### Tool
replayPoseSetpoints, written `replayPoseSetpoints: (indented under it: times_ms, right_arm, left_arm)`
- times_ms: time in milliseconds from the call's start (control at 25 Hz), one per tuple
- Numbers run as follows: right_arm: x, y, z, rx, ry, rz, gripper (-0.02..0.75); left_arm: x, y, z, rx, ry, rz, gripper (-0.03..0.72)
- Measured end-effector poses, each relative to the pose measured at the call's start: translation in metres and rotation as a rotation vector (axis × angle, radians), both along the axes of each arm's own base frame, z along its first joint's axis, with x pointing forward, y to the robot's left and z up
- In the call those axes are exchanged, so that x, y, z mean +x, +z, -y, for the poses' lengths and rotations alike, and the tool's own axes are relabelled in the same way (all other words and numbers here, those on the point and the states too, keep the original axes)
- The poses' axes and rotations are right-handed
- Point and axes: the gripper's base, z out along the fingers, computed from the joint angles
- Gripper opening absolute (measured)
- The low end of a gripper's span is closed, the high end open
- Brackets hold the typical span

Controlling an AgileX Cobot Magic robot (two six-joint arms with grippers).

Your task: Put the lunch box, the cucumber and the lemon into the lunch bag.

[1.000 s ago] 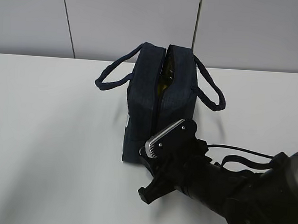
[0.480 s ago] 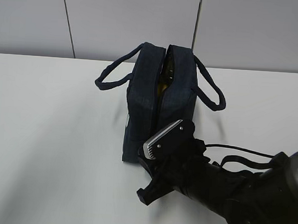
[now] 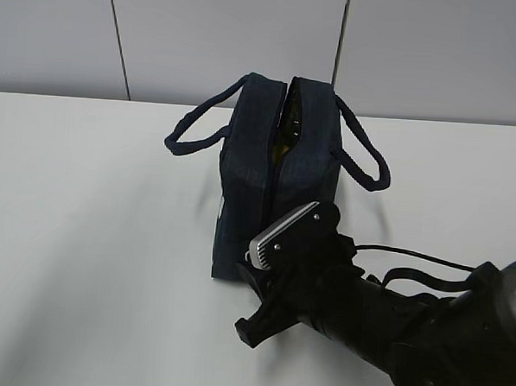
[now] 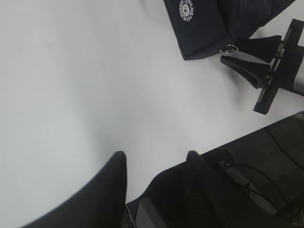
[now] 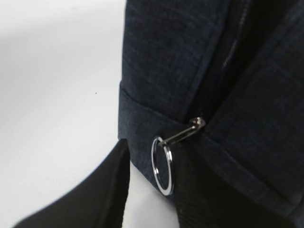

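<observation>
While the lunch bag (image 3: 276, 177) stands upright on the white table (image 3: 91, 236) near its far edge, its navy fabric shows a top zipper parted at the far end, with something olive-green and glossy visible inside; what it is cannot be told. Two loop handles (image 3: 364, 160) droop to either side, and a round white logo (image 4: 187, 9) marks one side panel. The metal ring pull (image 5: 163, 164) hangs at the bag's near lower corner. The right gripper (image 5: 152, 190) sits at that corner with its fingers apart, the ring between them but not clamped. Against the earlier frames, this arm has moved slightly to the left and higher. The left gripper (image 4: 154, 166) hovers over bare table well apart from the bag, fingers apart and empty. The right arm's dark bulk hides the bag's near end in the exterior view.
</observation>
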Motion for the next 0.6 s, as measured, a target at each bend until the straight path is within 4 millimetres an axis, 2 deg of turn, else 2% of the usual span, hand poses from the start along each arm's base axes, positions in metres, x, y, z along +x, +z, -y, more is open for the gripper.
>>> replayPoseSetpoints:
  times_ms: [280,600]
  right_arm:
    - [0.0012,-0.0078,-0.0006,0.013,-0.004,0.015,0.243]
    - [0.0021,-0.0067,-0.0012,0.031,-0.009,0.024,0.243]
  left_arm:
    - [-0.0001,0.0001,0.0003,-0.003,0.0,-0.001,0.275]
    - [-0.0001,0.0001,0.0003,-0.004,-0.001,-0.001,0.274]
